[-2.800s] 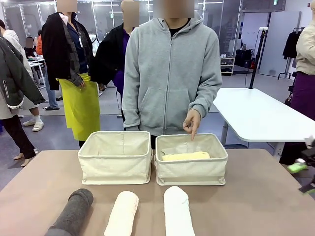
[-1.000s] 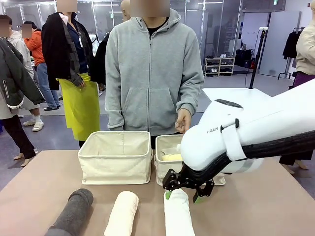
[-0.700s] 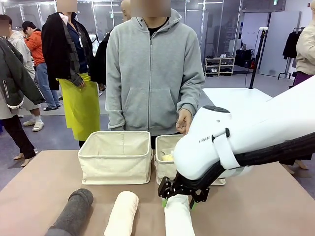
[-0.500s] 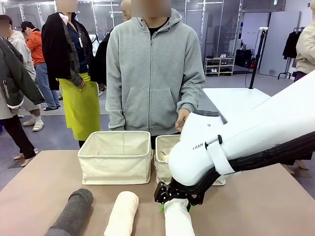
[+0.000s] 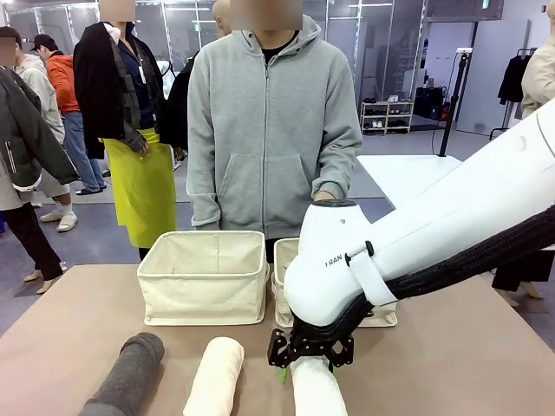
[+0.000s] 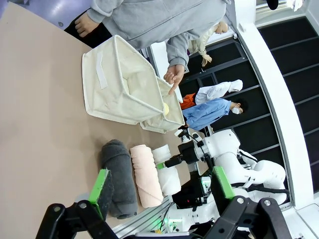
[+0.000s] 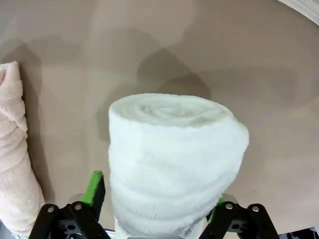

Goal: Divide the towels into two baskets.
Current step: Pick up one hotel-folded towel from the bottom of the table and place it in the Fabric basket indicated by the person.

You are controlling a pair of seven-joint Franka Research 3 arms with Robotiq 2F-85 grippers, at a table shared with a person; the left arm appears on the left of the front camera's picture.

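Note:
Three rolled towels lie in a row at the table's near edge: a dark grey towel (image 5: pixel 130 373), a cream towel (image 5: pixel 215 377) and a white towel (image 5: pixel 318 392). My right gripper (image 5: pixel 308 366) straddles the white towel's far end, its green pads closing in from both sides. In the right wrist view the white towel (image 7: pixel 174 159) bulges between the fingers of my right gripper (image 7: pixel 155 195), still resting on the table. Behind stand two beige baskets, the left basket (image 5: pixel 204 277) and the right basket (image 5: pixel 388 314), with a pale yellow towel (image 6: pixel 165 106) inside the right one. My left gripper (image 6: pixel 162 185) hangs open, far from the towels.
A person in a grey hoodie (image 5: pixel 273 130) stands behind the baskets, one hand (image 5: pixel 328 196) held above the right basket. My white right arm (image 5: pixel 416 251) crosses in front of that basket. Brown tabletop (image 5: pixel 78 321) lies bare to the left. More people stand behind.
My right arm came in from the right and sank leftward onto the white towel's far end, and its jaws narrowed around the roll. The person's hand pulled back from the right basket.

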